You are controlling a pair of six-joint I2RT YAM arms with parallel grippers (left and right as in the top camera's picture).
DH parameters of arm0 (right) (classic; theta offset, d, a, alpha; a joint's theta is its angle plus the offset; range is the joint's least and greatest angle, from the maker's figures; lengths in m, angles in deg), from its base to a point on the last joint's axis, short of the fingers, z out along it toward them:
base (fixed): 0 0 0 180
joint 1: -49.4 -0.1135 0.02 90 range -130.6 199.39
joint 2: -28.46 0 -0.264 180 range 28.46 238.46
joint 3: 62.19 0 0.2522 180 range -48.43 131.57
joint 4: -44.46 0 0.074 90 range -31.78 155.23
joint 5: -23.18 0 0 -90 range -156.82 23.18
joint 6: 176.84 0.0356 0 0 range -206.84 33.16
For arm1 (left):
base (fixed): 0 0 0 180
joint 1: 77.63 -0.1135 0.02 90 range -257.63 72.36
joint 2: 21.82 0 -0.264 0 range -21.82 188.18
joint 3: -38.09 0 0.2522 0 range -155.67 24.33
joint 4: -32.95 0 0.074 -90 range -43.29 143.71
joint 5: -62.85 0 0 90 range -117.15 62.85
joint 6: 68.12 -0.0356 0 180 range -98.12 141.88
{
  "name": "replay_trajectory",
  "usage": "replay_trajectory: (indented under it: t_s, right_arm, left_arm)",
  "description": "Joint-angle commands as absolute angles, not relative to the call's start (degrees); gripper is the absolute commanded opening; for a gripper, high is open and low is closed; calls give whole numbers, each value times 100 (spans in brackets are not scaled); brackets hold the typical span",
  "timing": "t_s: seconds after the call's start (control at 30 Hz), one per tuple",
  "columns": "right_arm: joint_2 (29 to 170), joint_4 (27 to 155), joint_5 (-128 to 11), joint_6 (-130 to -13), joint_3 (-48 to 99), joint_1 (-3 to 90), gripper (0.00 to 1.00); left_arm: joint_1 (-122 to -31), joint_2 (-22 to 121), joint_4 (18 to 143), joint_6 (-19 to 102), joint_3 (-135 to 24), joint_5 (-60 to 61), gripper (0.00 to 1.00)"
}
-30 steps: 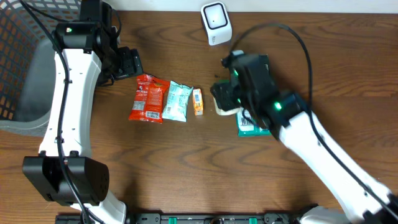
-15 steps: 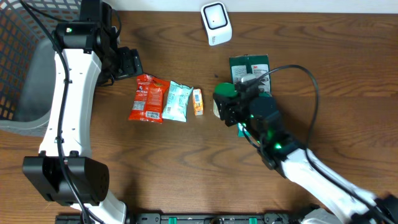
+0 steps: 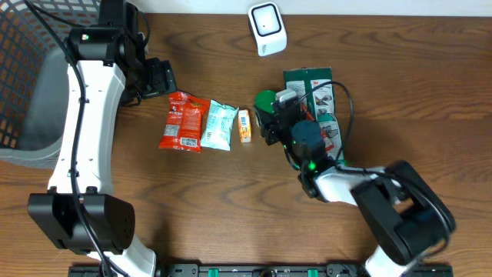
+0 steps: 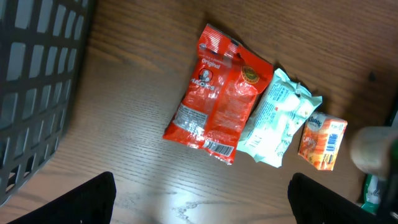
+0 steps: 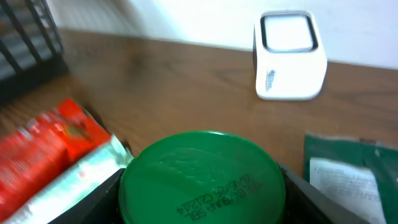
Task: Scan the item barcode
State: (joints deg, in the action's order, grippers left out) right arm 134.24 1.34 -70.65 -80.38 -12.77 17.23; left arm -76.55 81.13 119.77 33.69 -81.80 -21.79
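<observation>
My right gripper (image 3: 268,117) is shut on a jar with a round green lid (image 5: 202,177), a printed date code on its top; its black fingers (image 5: 102,198) press against both sides. The lid (image 3: 265,101) faces up; the white barcode scanner (image 3: 267,28) stands at the table's far edge and shows in the right wrist view as the scanner (image 5: 290,55), a good way beyond the jar. No barcode shows on the jar. My left gripper (image 3: 159,78) hangs open left of the packets, and in its wrist view the left gripper (image 4: 202,208) has only bare wood between its fingers.
A red snack packet (image 3: 183,121), a pale teal packet (image 3: 219,125) and a small orange box (image 3: 244,125) lie in a row mid-table. A dark green packet (image 3: 310,83) lies right of the jar. A dark mesh basket (image 3: 23,69) stands at the far left.
The right arm has come down and tilted its wrist, lowering the green-lidded jar beside the dark green packet, which the arm still partly covers. The left arm has not moved.
</observation>
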Motion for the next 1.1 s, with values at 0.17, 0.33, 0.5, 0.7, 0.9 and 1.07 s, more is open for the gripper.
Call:
replay_trajectory:
  t_s: [0.17,0.33,0.5,0.7,0.9,1.07]
  right_arm:
    - [13784,-106,-7365,-8414,-1211,1715,36]
    - [13784,-108,-7363,-8412,-1211,1704,60]
    - [13782,-111,-7323,-8329,-1211,1704,80]
    - [13771,-111,-7234,-8237,-1211,1704,87]
    - [13059,224,-7236,-8239,-1211,1715,87]
    - [11874,1653,-7255,-8242,-1030,1793,86]
  left_arm:
    - [-7668,8126,11990,3358,-8173,-2273,89]
    - [-7668,8126,11990,3358,-8173,-2273,89]
    - [-7668,8126,11990,3358,-8173,-2270,89]
    - [-7668,8126,11990,3358,-8173,-2270,89]
    - [-7668,8126,11990,3358,-8173,-2273,89]
    - [-7668,8126,11990,3358,-8173,-2273,89]
